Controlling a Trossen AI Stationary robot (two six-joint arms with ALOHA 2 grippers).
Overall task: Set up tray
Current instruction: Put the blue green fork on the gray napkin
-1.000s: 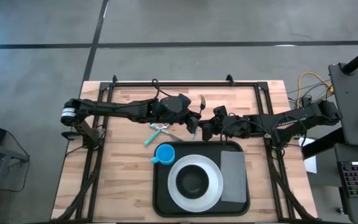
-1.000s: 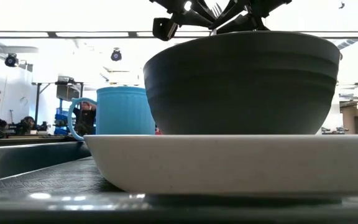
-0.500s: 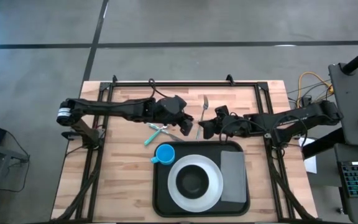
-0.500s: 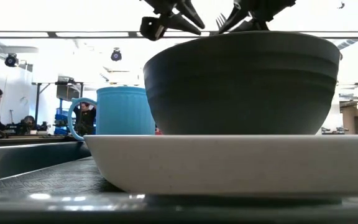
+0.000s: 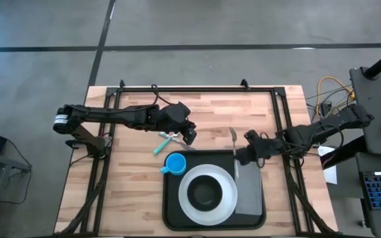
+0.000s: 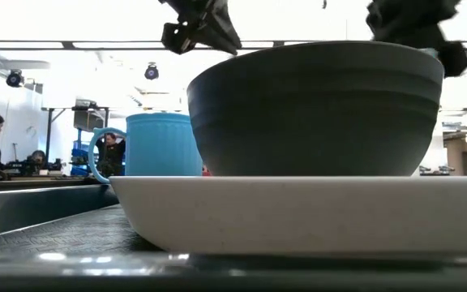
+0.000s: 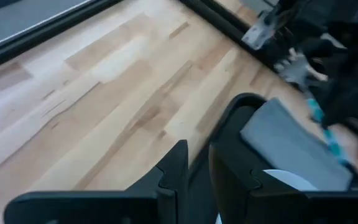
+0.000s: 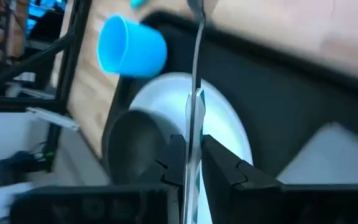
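Right tool (image 5: 238,157) pinching fork (image 5: 234,147) lengthwise over tray (image 5: 170,198), napkin (image 5: 248,186) probably just below; left tool (image 5: 189,135) narrow, farther.

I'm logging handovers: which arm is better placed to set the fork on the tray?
Right: the right gripper holds the fork at the tray by the napkin.

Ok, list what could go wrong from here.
The right gripper pinches the fork by a thin stretch of its handle, so it might twist or slip. Coming down onto the grey napkin, it could clip the white plate or the rim of the tray.
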